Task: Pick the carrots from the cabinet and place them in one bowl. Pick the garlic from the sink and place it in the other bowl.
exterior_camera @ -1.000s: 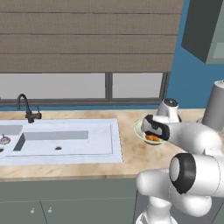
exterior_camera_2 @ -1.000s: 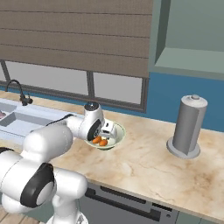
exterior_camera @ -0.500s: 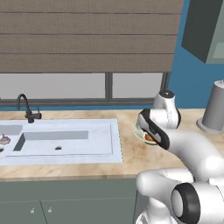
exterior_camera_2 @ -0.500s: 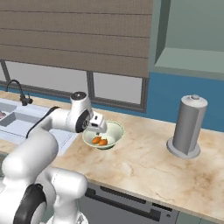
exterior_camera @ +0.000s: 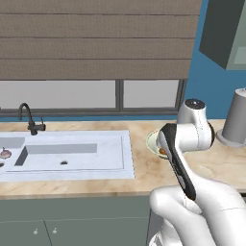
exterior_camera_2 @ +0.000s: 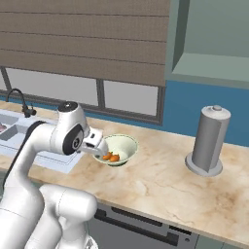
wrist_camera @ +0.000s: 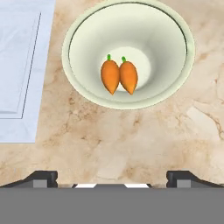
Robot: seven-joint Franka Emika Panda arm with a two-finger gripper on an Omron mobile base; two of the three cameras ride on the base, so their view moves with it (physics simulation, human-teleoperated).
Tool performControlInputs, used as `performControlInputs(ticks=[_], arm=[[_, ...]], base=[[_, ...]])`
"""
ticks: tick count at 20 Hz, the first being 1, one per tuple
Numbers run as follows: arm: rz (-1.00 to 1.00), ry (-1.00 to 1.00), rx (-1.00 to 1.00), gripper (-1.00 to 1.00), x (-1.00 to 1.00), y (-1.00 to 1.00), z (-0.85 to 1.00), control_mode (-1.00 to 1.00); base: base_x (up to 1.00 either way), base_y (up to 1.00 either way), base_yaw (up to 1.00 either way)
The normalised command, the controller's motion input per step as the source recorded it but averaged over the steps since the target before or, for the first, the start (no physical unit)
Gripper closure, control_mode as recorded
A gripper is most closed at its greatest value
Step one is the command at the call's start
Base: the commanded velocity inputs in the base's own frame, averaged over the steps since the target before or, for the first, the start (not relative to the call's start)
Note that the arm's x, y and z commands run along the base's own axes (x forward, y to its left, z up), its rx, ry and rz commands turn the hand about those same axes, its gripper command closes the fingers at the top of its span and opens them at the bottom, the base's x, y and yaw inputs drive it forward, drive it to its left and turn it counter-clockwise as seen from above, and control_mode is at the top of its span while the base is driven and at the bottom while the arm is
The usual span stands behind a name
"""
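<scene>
Two stubby orange carrots [wrist_camera: 119,76] lie side by side in the bottom of the shallow cream-green bowl [wrist_camera: 83,30] on the counter. My gripper [wrist_camera: 111,178] hangs above the bowl's near side, open, with nothing between its fingertips [wrist_camera: 43,177]. In the right base view the gripper [exterior_camera_2: 100,147] sits at the left rim of the bowl [exterior_camera_2: 125,144], just over the carrots [exterior_camera_2: 111,157]. The sink [exterior_camera: 67,153] lies left of the bowl [exterior_camera: 152,140], with the small pinkish garlic [exterior_camera: 6,153] at its left end. The wall cabinet [exterior_camera_2: 209,44] hangs upper right. The other bowl is out of view.
A tall grey canister [exterior_camera_2: 209,141] stands on the counter right of the bowl. A dark faucet [exterior_camera: 29,120] rises behind the sink. Window blinds and a blue wall back the counter. Bare marble counter [exterior_camera_2: 155,180] stretches between the bowl and the canister.
The hand has lifted up and back out of the bowl, leaving both carrots inside. The arm's elbow has swung back and its jaws stand a little wider.
</scene>
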Motion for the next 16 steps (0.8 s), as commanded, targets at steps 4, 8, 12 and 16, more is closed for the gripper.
performControlInputs(ticks=[4,8,12,16], arm=[[-0.05,-0.02,0.00,-1.00,-0.90,0.00,0.34,-1.00],[0.00,0.00,0.00,-1.00,-0.19,0.00,0.00,-1.00],[0.00,0.00,0.00,-1.00,0.00,0.00,0.00,-1.00],[0.00,0.00,0.00,-1.00,0.00,0.00,0.00,-1.00]], base=[[0.00,0.00,0.00],[0.00,0.00,0.00],[0.00,0.00,0.00],[0.00,0.00,0.00]])
